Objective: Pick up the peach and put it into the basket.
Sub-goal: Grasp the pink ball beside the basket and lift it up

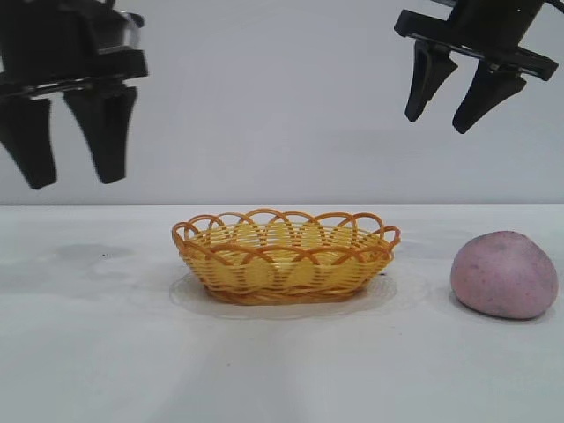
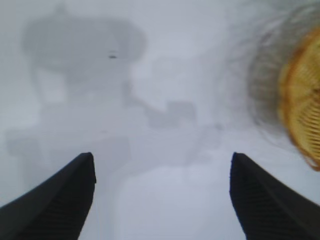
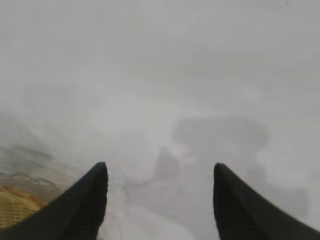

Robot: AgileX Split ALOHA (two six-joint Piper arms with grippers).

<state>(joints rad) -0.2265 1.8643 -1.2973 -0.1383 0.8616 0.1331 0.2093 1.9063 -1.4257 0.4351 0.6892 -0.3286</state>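
Though unlabelled, peach [image 1: 504,274] beside basket [image 1: 284,257]

Left gripper [image 1: 72,181]: black, raised at the upper left of the exterior view, pointing steeply down, its two fingers [image 1: 107,132] spread apart with nothing between them. Right gripper [image 1: 441,123]: black, raised at the upper right, tilted down and inward, fingers [image 1: 427,79] likewise parted and empty. Both hang clear above the tabletop [image 1: 106,352].
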